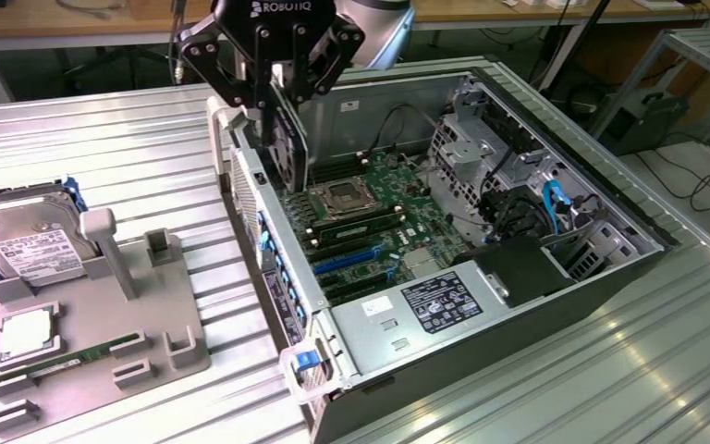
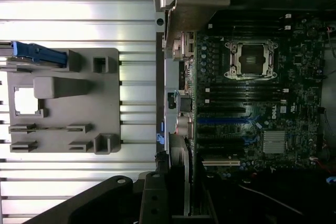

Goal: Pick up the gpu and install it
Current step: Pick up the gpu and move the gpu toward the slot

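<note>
While the grey plastic holder tray (image 1: 145, 324), nearest on the ribbed metal table (image 1: 121, 148), carries a silver hard drive with a white label (image 1: 29, 245), a square silvery processor chip (image 1: 25, 335) and a narrow green memory stick (image 1: 66, 363), the work itself sits further back. Beyond the tray the open black computer case (image 1: 479, 361) lies on its side. Its grey boxed power supply (image 1: 435, 310) is nearest, then the dark green motherboard (image 1: 380, 203) with its blue expansion slots (image 1: 348, 264).

Farthest, by the case's rear wall on the exterior view's left, the black pincer (image 1: 275, 92) is closed partway onto the upper end of the thin flat black gpu card (image 1: 288, 148). The card hangs upright, clear of the table and apart from the board below it.

I judge the pick-up done and the install step in hand: the card is held above the board, not yet seated. Seating, as I read it, calls for the card's connector edge to line up along one slot, the metal bracket end against the rear wall, and a straight, gentle press. Whether the card stands over the right slot I cannot tell.
</note>
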`<state>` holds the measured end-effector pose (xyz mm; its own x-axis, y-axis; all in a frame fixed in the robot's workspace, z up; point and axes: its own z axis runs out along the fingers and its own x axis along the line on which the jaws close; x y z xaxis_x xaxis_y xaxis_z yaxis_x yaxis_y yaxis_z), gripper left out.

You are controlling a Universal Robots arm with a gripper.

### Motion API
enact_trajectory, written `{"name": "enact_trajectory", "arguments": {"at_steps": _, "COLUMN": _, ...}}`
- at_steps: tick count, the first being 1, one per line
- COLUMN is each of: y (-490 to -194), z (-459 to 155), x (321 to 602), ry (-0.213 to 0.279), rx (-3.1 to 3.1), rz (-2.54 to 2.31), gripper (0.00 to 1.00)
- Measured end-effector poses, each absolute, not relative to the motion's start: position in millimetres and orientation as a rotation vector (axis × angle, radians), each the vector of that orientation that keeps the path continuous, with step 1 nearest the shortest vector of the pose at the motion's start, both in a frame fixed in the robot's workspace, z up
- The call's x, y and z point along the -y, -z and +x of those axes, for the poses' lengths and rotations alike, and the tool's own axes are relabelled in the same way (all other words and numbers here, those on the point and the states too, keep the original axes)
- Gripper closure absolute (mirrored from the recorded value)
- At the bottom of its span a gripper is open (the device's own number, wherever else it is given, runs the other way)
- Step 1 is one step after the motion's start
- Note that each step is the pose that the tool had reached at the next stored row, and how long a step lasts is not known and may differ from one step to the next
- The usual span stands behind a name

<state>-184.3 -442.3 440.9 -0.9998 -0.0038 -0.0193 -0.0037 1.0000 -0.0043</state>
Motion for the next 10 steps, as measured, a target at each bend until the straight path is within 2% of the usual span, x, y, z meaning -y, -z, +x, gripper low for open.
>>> {"name": "enact_trajectory", "arguments": {"at_steps": 10, "y": -440.9, "z": -175.6, "x": 442.3, "ry": 0.007, "rx": -3.122, "rz": -0.006, "gripper": 0.73}}
